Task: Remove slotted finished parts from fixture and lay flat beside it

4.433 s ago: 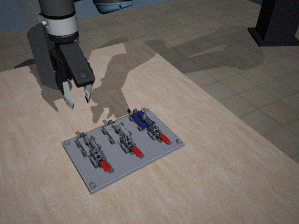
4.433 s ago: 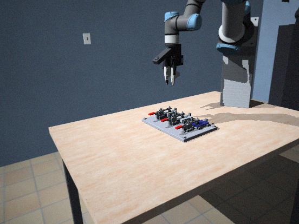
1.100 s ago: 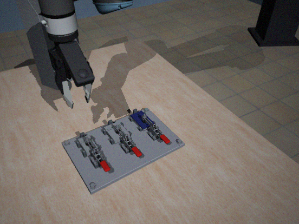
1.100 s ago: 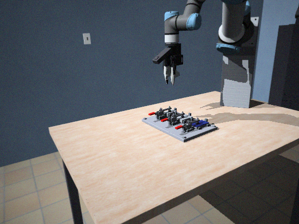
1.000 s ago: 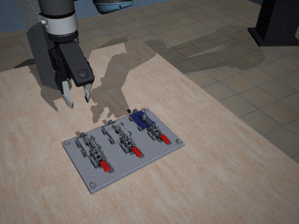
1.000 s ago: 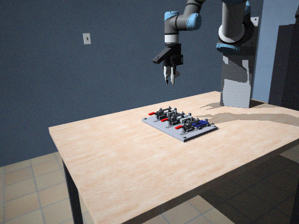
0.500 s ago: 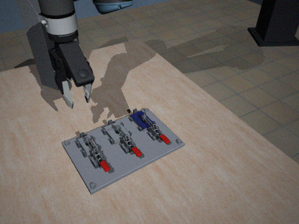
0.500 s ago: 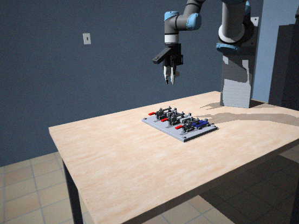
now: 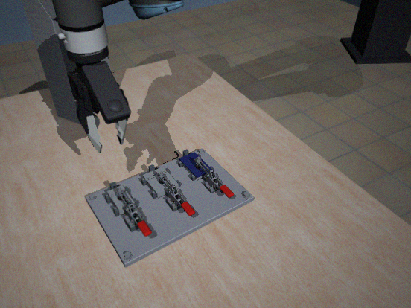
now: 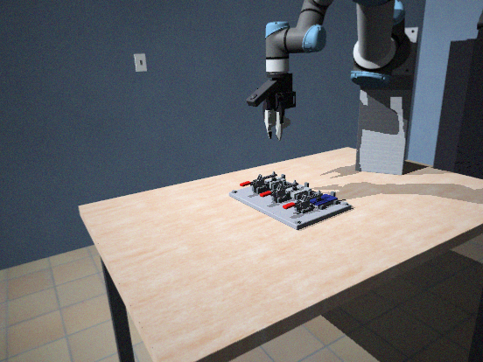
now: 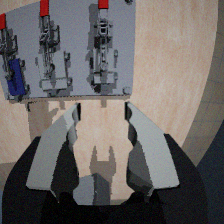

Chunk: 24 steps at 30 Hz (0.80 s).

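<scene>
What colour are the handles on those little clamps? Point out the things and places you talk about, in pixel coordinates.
The handles (image 9: 144, 228) (image 10: 266, 193) (image 11: 103, 4) are bright red, clearest in the top view.

The tool (image 9: 110, 147) (image 10: 275, 138) (image 11: 102, 103) hangs a little lower now than in the earlier top and exterior pictures, and its fingertips are slightly nearer the level of the fixture (image 9: 179, 227) (image 10: 273, 209) (image 11: 77, 30). The white wrist ring (image 9: 86, 40) (image 10: 276, 66), directly above the tool, comes down with it by a similar small amount. With this drop, less height remains between the fingertips and the desk (image 9: 279, 242) (image 10: 197, 245) (image 11: 170, 50) beneath them.
</scene>
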Each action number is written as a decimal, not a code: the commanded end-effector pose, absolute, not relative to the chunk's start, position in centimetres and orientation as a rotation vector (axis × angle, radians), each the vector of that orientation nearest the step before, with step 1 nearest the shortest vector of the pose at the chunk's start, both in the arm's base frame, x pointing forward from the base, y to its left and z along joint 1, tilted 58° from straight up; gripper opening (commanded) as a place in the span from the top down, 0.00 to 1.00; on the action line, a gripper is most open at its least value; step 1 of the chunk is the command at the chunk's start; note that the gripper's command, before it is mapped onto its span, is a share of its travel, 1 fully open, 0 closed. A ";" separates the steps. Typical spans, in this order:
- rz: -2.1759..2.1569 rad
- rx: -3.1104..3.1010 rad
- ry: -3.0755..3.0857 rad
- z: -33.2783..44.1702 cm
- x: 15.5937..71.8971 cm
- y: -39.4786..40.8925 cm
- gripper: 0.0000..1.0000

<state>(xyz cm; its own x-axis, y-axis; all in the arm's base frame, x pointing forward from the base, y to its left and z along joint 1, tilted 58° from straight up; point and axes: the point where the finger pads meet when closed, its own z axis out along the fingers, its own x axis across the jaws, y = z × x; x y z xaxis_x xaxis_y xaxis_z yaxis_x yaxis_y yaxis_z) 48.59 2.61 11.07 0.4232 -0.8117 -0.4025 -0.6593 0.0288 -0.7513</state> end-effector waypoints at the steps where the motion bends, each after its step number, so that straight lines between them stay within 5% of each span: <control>1: -0.195 -1.687 1.296 10.6 49.2 3.1 0.72; 24: -0.195 -1.687 1.296 8.6 51.6 5.4 0.72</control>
<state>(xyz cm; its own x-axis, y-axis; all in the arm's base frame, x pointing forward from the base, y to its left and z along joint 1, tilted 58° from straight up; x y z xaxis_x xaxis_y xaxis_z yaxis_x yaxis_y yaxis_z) 51.24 5.13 8.82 0.4252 -0.8100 -0.4039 -0.6603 0.0276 -0.7505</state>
